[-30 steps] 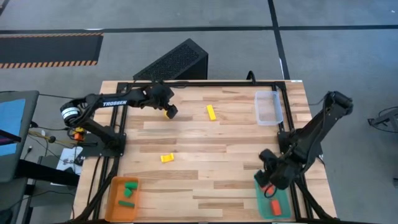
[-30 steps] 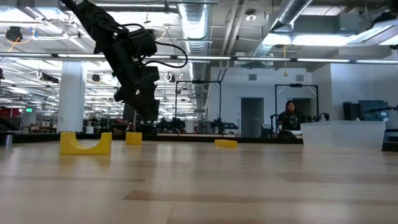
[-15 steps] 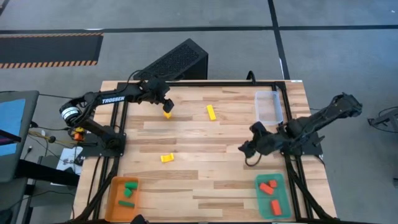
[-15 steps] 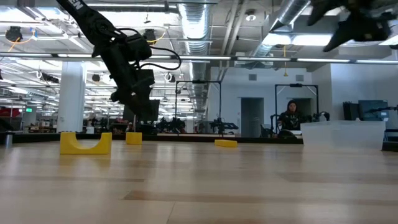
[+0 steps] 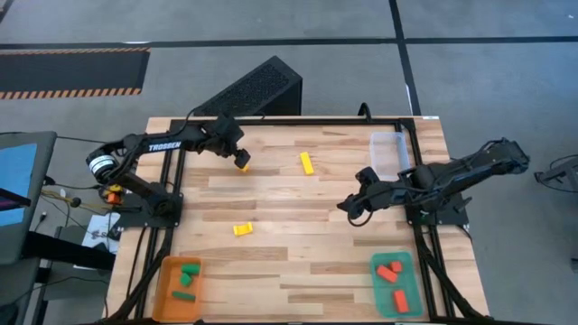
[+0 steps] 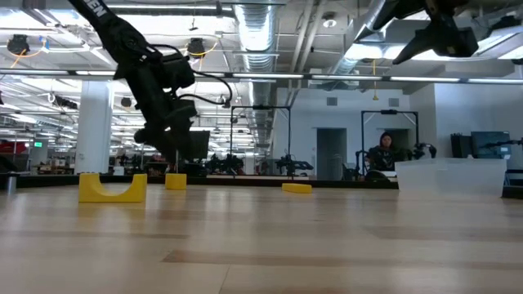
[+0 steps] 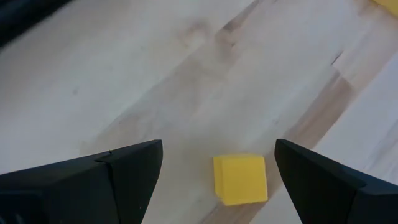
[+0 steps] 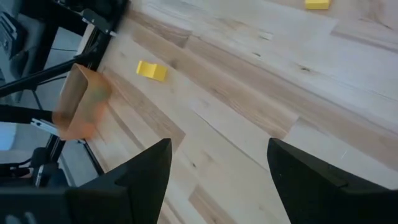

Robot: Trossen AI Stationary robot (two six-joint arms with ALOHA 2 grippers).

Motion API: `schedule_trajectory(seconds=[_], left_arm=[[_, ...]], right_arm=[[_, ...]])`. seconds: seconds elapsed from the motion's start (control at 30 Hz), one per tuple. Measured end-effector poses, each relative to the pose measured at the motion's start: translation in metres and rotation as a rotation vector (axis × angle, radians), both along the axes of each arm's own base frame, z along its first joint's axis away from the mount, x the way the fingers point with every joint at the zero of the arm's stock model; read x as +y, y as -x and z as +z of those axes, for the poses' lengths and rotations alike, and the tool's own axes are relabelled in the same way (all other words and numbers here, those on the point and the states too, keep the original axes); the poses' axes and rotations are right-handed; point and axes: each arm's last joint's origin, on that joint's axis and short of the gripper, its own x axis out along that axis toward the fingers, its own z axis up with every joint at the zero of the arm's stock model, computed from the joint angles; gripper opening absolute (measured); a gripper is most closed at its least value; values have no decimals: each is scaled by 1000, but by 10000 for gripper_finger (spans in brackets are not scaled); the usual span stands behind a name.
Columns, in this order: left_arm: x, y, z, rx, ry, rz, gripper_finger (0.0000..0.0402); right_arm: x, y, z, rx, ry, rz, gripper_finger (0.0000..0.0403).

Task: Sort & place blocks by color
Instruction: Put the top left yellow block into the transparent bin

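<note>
This is a large open robotics lab or industrial workspace. The low view looks across a wooden plank table [image 6: 261,237] into a deep hall with exposed silver ducts [image 6: 261,33] and pipes under the ceiling, long strip lights, white columns [image 6: 94,126] and rows of further dark equipment rigs [image 6: 286,167]. A person [image 6: 381,153] sits at a workstation far back beside a monitor [image 6: 489,145]. From above, the table stands in a black metal frame [image 5: 271,120] on a grey concrete floor, with hazard-striped floor tape [image 5: 72,90] and loose cabling [image 5: 68,194] at its side.
</note>
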Motion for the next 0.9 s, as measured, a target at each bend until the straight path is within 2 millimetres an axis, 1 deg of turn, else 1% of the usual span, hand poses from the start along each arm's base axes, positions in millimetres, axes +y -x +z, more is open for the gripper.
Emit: schedule_trajectory(seconds=[0.17, 0.3, 0.43, 0.63, 0.77, 0.9], left_arm=[[-4, 2, -12, -37, -4, 25, 295], [-14, 3, -25, -56, 12, 40, 295], [-21, 2, -29, -28, 6, 15, 295], [-26, 3, -36, 1, -53, 16, 292], [-27, 5, -39, -3, -56, 18, 268], [-27, 3, -38, -27, -53, 8, 222]], right_arm=[[0, -1, -2, 9, 6, -3, 286], [0, -7, -7, 31, 17, -26, 286], [1, -15, -10, 16, 13, -32, 286], [3, -23, -12, -10, 5, -24, 286], [3, -23, -11, -17, 6, -24, 286], [1, -23, -11, -19, 25, -17, 286]])
